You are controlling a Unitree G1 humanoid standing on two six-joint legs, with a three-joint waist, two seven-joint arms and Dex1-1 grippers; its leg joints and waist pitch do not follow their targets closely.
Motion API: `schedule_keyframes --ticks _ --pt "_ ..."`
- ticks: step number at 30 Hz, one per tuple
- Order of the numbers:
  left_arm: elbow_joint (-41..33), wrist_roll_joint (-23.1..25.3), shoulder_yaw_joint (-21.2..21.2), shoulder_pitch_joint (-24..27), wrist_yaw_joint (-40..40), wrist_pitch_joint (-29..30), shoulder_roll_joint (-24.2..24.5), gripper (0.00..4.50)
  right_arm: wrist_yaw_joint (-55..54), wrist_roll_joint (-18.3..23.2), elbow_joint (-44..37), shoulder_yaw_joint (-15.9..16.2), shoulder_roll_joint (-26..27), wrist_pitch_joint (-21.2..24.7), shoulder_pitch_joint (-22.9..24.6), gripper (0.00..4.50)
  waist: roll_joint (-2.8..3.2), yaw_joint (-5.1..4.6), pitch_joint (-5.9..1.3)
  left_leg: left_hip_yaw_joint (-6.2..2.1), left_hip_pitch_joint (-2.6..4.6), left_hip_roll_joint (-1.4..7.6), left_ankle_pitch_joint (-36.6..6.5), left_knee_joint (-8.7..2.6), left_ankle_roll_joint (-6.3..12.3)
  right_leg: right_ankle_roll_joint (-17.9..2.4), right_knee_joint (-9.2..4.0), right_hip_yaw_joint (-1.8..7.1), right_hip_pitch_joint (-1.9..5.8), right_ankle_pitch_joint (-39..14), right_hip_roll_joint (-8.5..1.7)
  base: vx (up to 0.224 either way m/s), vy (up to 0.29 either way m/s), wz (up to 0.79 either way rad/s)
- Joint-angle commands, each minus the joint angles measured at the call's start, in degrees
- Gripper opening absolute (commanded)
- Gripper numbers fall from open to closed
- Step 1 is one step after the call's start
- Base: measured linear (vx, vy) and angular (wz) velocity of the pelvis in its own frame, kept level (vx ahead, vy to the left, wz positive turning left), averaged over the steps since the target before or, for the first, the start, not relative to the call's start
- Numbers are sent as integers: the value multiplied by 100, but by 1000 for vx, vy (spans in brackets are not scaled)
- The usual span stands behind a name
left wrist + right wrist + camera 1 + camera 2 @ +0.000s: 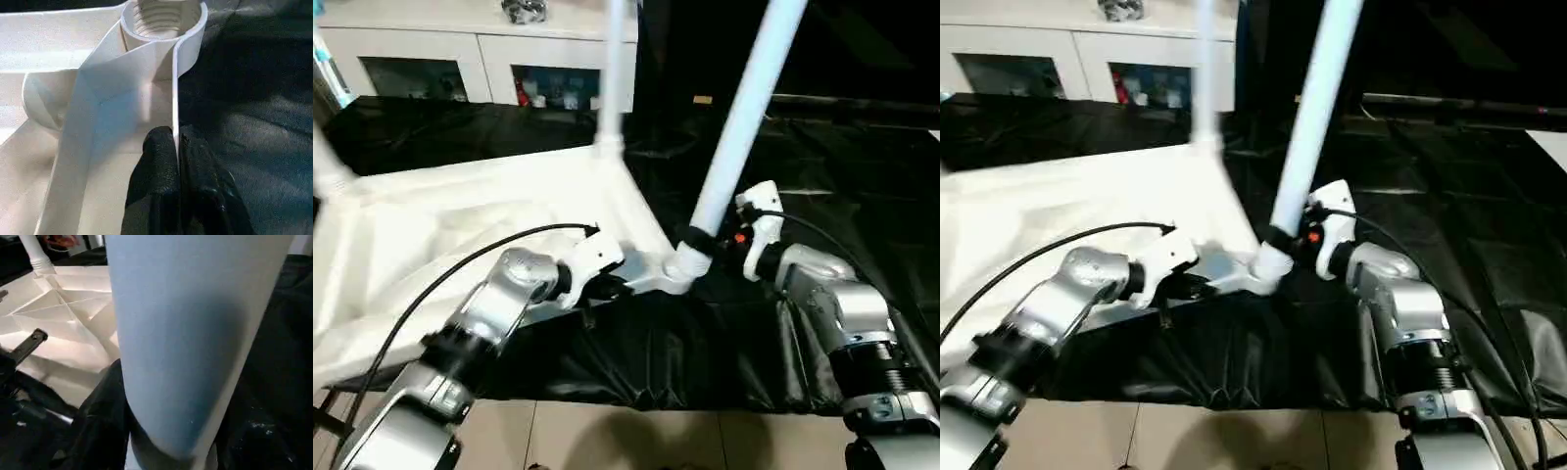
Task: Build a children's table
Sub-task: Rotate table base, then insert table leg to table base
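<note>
The white tabletop lies upside down on black cloth, ribs up. One white leg stands upright in the far corner and another stands at the left edge. A third leg leans to the right, its lower end at the near corner socket. My right gripper is shut on this leg just above the socket, and the leg looms close in the right wrist view. My left gripper is shut on the tabletop's thin rim wall, just short of the threaded socket.
A white cabinet with glass doors stands behind the table. Black cloth covers the surface to the right and hangs in folds over the near edge. Tiled floor lies below. A black cable loops from my left wrist.
</note>
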Motion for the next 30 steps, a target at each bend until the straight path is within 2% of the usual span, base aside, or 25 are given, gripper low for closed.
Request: schedule_keyframes --ticks 1,3,4,6,9,12,13,14,19,24,26,30 --pt "-356 92 39 167 97 -69 42 0 94 -57 26 107 22 -77 -25 189 -29 43 -446 -8 52 97 -1199 -365 102 -976 -452 233 334 -1899 -380 0 0 0" --pt "-508 48 53 261 108 -209 27 0 123 -80 101 140 68 -128 -48 189 -32 46 -445 -1 61 85 -1220 -361 94 -950 -466 236 320 -1932 -374 0 0 0" --pt "-535 47 46 285 111 -295 26 0 132 -92 141 153 86 -150 -62 189 -43 44 -446 -3 39 83 -1211 -365 97 -950 -461 239 331 -1917 -381 0 0 0" --pt "-579 80 -18 353 93 -455 52 0 145 -140 262 200 135 -229 -99 189 -33 51 -453 -6 45 89 -1187 -365 100 -946 -452 242 324 -1855 -387 0 0 0" --pt "-532 179 -66 385 181 -439 68 0 157 -163 330 241 160 -273 -144 189 -26 62 -449 -4 50 83 -1184 -368 79 -934 -450 246 323 -1844 -381 0 0 0" --pt "-463 29 104 409 237 -281 -19 0 159 -176 388 263 191 -298 -209 189 -46 64 -447 0 51 81 -1205 -370 75 -921 -454 246 322 -1883 -382 0 0 0" --pt "-472 -18 143 419 216 -220 -25 45 172 -179 387 274 194 -304 -214 189 -65 67 -445 0 49 82 -1183 -370 77 -909 -451 246 320 -1901 -382 0 0 0" --pt "-494 -38 176 436 201 -173 -31 57 183 -179 390 284 195 -313 -218 189 -50 71 -442 1 49 78 -1186 -370 78 -909 -453 245 319 -1946 -387 0 0 0" --pt "-525 117 118 480 106 -82 147 78 256 -222 452 340 209 -387 -239 189 -54 72 -444 -8 55 92 -1254 -380 63 -889 -455 243 308 -1945 -386 0 0 0" --pt "-461 153 131 501 42 -60 240 78 284 -253 483 346 235 -410 -250 189 -76 67 -436 -8 56 81 -1312 -379 52 -807 -478 243 303 -2154 -390 0 0 0" --pt "-415 118 181 498 62 -30 238 41 293 -260 515 354 240 -429 -272 189 -80 65 -436 -9 53 83 -1285 -382 54 -811 -474 243 302 -2127 -389 0 0 0" --pt "-324 88 191 498 72 -79 241 28 302 -282 653 348 256 -505 -354 189 -70 55 -436 -10 56 81 -1323 -380 48 -838 -478 240 295 -2160 -390 0 0 0"
